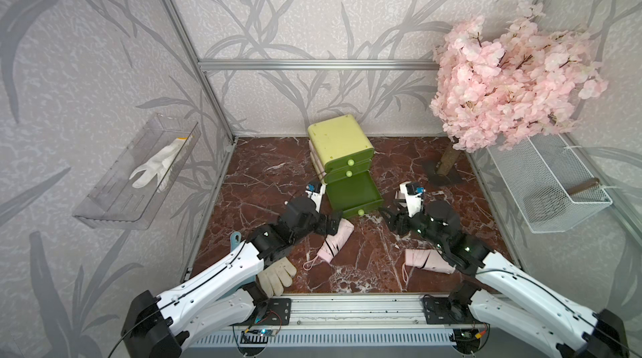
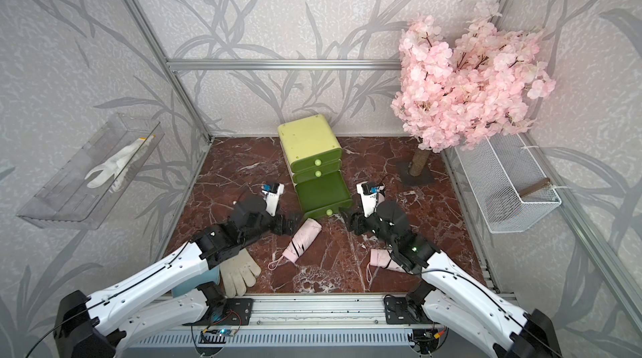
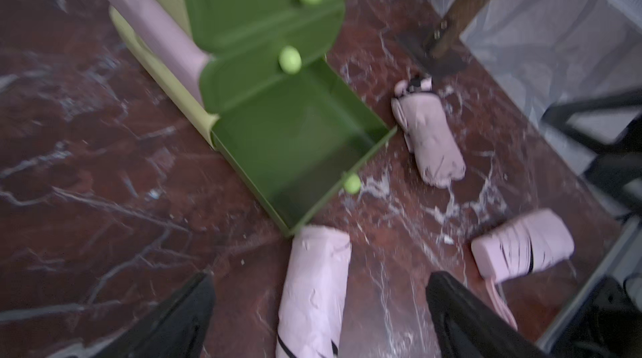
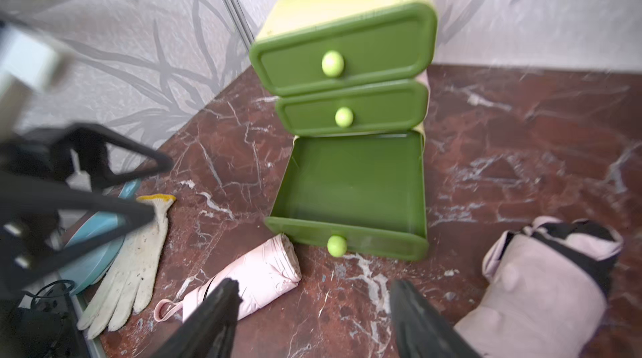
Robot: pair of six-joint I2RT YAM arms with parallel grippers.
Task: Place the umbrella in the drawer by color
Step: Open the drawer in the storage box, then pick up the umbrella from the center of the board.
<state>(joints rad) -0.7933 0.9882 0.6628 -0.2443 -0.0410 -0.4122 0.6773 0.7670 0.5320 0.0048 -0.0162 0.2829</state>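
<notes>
Umbrella [image 1: 334, 239] lies with its blunt end just beside the front corner of the pulled-out bottom drawer [image 1: 351, 189]. Our left claw [image 3: 321, 278] is nearer: it straddles the umbrella, jaws wide and empty, and the long axis runs straight ahead toward the drawer. Right claw [image 4: 312, 283] is partly open, empty, off to the side.

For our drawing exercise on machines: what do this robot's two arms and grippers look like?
The left arm and right arm have long white shells, black joints and bases, and a thin black cable along each. Small green lights dot the right arm's joints. The left gripper and right gripper are black, with tapering jaws.
</notes>
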